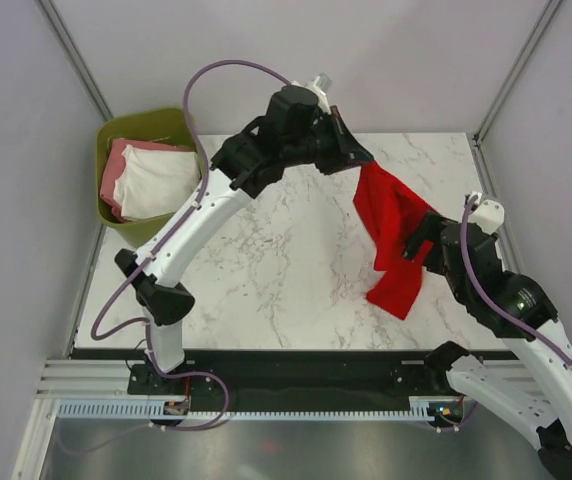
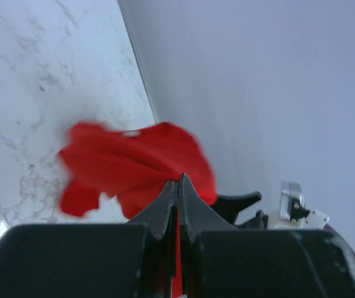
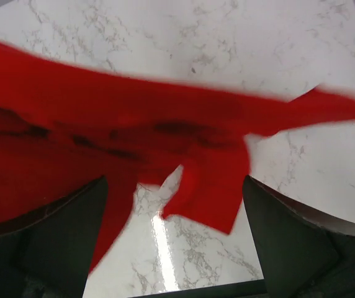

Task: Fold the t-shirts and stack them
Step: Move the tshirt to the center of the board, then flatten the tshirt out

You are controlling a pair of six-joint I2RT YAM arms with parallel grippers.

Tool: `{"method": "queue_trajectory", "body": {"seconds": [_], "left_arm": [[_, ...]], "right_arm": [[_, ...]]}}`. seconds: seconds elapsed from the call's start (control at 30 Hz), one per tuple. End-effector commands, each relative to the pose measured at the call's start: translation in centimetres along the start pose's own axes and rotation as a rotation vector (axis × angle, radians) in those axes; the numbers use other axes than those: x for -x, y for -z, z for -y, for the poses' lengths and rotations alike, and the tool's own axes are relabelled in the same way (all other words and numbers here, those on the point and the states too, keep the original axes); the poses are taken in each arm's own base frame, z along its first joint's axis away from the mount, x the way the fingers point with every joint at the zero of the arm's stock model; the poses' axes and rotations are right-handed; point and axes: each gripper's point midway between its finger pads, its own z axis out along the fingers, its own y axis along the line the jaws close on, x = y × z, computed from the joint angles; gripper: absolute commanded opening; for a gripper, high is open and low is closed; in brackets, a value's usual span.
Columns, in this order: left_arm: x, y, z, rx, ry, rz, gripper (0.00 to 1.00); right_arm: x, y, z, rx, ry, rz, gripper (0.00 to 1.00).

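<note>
The red t-shirt (image 1: 394, 232) hangs from my left gripper (image 1: 349, 152), which is shut on its top edge and holds it up over the back right of the table; its lower end rests on the marble. In the left wrist view the red cloth (image 2: 137, 164) is pinched between the closed fingers (image 2: 165, 202). My right gripper (image 1: 418, 240) is open beside the hanging shirt; in the right wrist view the red cloth (image 3: 103, 118) spreads just beyond its wide-apart fingers (image 3: 66, 236), not gripped. A white t-shirt (image 1: 156, 180) and a pink one (image 1: 114, 170) lie in the bin.
The olive-green bin (image 1: 149, 123) stands on the table's back left corner. The marble table (image 1: 266, 260) has a black front edge (image 1: 296, 352). Grey walls and metal frame posts close in the back and sides.
</note>
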Motion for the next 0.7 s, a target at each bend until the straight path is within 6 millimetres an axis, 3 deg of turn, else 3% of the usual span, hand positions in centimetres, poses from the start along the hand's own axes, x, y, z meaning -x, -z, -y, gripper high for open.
{"method": "queue_trajectory", "body": {"seconds": [0.0,0.03,0.07,0.1,0.13,0.17,0.3,0.5,0.67], "left_arm": [[9.8,7.9,0.4,-0.064,0.112,0.285,0.02],[10.2,8.4,-1.4,-0.033,0.149,0.284,0.02],[10.8,8.2,-4.1,0.010,0.151,0.275,0.09],[9.8,7.1,-6.8,0.073,0.139,0.237,0.30],[8.3,6.8,-9.2,0.164,0.129,0.179,0.98],[7.2,6.2,-12.3,0.286,0.104,0.142,1.00],[3.3,7.9,-17.1,0.503,0.068,0.047,1.00],[0.7,11.2,-21.6,0.657,-0.027,0.055,1.00],[-1.0,11.9,-27.0,0.804,-0.021,0.011,0.92]], "right_arm": [[1.3,1.2,2.3,-0.084,-0.017,0.061,0.98],[1.1,1.3,2.3,-0.079,-0.015,0.057,0.98],[1.0,1.3,2.3,-0.074,-0.012,0.053,0.98],[0.6,1.3,2.0,-0.055,-0.003,0.034,0.98],[0.2,1.1,1.8,-0.046,0.011,0.017,0.98],[-0.2,0.9,1.6,-0.036,0.036,-0.001,0.98],[-2.3,0.2,1.1,-0.008,0.108,-0.091,0.98],[-4.4,-1.5,0.8,-0.028,0.180,-0.172,0.98],[-5.4,-3.6,-1.7,0.001,0.196,-0.256,0.97]]}}
